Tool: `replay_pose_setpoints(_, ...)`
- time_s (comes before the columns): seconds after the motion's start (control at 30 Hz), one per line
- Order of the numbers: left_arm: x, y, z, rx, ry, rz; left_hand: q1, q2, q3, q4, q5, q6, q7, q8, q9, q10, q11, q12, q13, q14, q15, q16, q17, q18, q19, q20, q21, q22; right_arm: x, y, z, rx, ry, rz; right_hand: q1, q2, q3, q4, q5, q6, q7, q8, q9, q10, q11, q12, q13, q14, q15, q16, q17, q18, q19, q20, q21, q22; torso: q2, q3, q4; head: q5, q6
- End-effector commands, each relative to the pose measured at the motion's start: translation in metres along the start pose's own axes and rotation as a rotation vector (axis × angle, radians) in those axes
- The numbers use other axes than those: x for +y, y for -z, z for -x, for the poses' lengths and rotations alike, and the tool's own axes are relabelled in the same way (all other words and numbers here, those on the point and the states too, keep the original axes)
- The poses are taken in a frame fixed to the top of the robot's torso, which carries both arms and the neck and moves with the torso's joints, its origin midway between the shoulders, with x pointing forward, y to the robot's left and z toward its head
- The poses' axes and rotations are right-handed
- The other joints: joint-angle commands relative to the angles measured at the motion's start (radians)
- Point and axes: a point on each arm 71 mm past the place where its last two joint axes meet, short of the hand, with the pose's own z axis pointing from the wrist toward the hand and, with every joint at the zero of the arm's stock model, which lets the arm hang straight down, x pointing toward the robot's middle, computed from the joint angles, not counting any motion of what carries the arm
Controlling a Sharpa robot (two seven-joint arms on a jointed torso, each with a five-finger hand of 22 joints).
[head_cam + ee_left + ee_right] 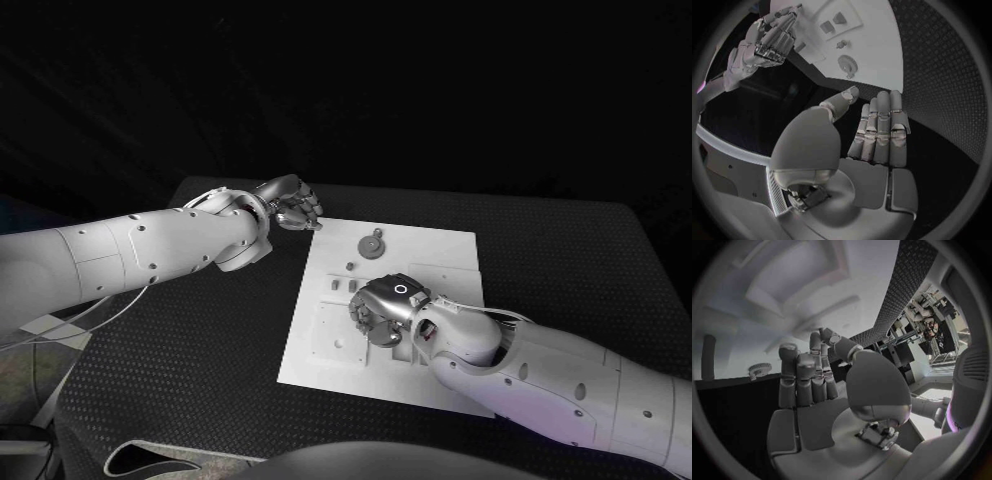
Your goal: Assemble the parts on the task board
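The head camera looks steeply down from above on the black desk (188, 340) and the whole white task board (433, 260). The left wrist camera sits behind the left hand (873, 135), facing the board's far edge from close by. The right wrist camera sits behind the right hand (811, 385), very near the board surface. All views share the board.

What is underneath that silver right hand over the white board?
The white task board lies under the silver right hand. Small grey parts lie beside it; anything directly beneath is covered.
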Motion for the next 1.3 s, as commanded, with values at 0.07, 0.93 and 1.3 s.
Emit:
replay_pose_setpoints(0.07, -0.0016, -0.0004, 0.0009, -0.006, -0.004, -0.007, 0.003, -0.004, -0.002, 0.006, 0.005, -0.007, 0.002, 0.005, -0.001, -0.007, -0.001, 0.001, 0.000, 0.008, 0.002, -0.006, 0.001, 0.008, 0.006, 0.000, 0.004, -0.001, -0.0005, 0.0003, -0.0017, 0.013, 0.011, 0.001, -0.008, 0.000, 0.007, -0.001, 0.005, 0.003, 0.005, 0.005, 0.002, 0.004, 0.000, -0.001, 0.001, 0.002, -0.007, -0.007, 0.001, 0.099, 0.001, -0.009, 0.001, -0.002, 0.000, 0.0003, 0.0001, -0.001, 0.001)
replay_pose_setpoints(0.93, -0.0018, -0.0006, 0.0006, -0.004, -0.003, -0.007, 0.003, -0.004, -0.002, 0.007, 0.005, -0.007, 0.002, 0.005, -0.002, -0.007, -0.001, 0.001, 0.000, 0.009, 0.002, -0.007, 0.003, 0.008, 0.006, 0.000, 0.004, -0.001, 0.0017, -0.0043, -0.0046, 0.046, 0.009, 0.005, -0.012, 0.000, 0.007, 0.000, 0.005, 0.001, 0.005, 0.004, 0.003, 0.003, 0.001, -0.003, 0.002, 0.002, -0.006, -0.008, 0.002, 0.099, 0.000, -0.009, 0.000, -0.002, 0.000, -0.0006, -0.0002, -0.008, -0.003)
replay_pose_setpoints(1.3, -0.0014, -0.0001, 0.0009, -0.005, -0.003, -0.006, 0.000, -0.004, -0.003, 0.010, 0.005, -0.007, 0.002, 0.006, -0.002, -0.006, -0.001, 0.001, 0.000, 0.009, 0.002, -0.008, 0.004, 0.007, 0.006, 0.000, 0.003, -0.002, -0.0014, -0.0065, -0.0079, 0.052, -0.018, -0.004, -0.031, -0.002, 0.003, 0.001, 0.005, -0.017, 0.012, -0.008, 0.000, -0.016, 0.009, -0.016, 0.000, 0.001, 0.002, -0.009, 0.005, 0.099, -0.002, -0.007, -0.001, -0.003, 0.000, -0.0006, 0.0003, -0.009, -0.005)
